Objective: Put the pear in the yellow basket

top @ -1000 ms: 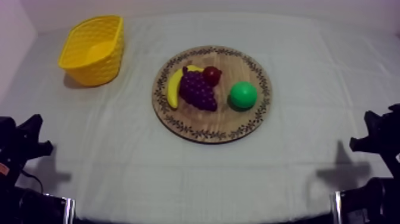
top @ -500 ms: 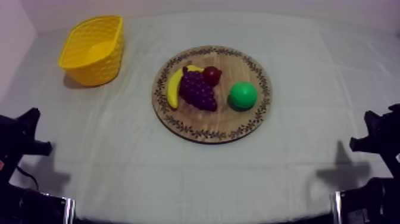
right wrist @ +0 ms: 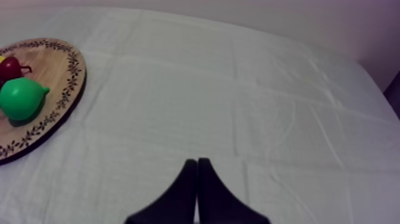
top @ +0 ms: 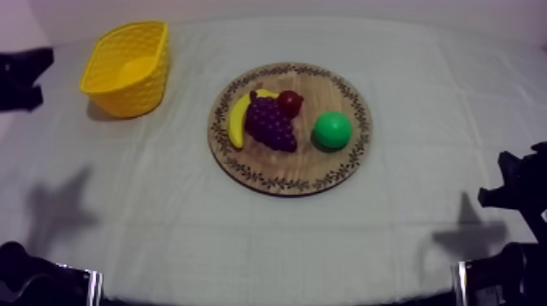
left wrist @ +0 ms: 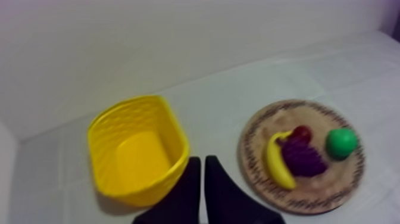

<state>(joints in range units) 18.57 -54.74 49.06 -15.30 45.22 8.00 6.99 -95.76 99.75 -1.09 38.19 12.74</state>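
Pear (top: 333,129) is set on the right side of the wooden board (top: 244,175), mid frame. Left tool (left wrist: 201,162), clenched empty, should be opened wide before it is lowered.

Board (right wrist: 59,65) wholly in frame; grapes (top: 271,124) hide pt of banana (top: 236,122).

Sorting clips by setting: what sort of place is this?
Probably a staged robot test bench, not a kitchen: a cloth-draped table, a toy pear on a board, and a basket beside it.
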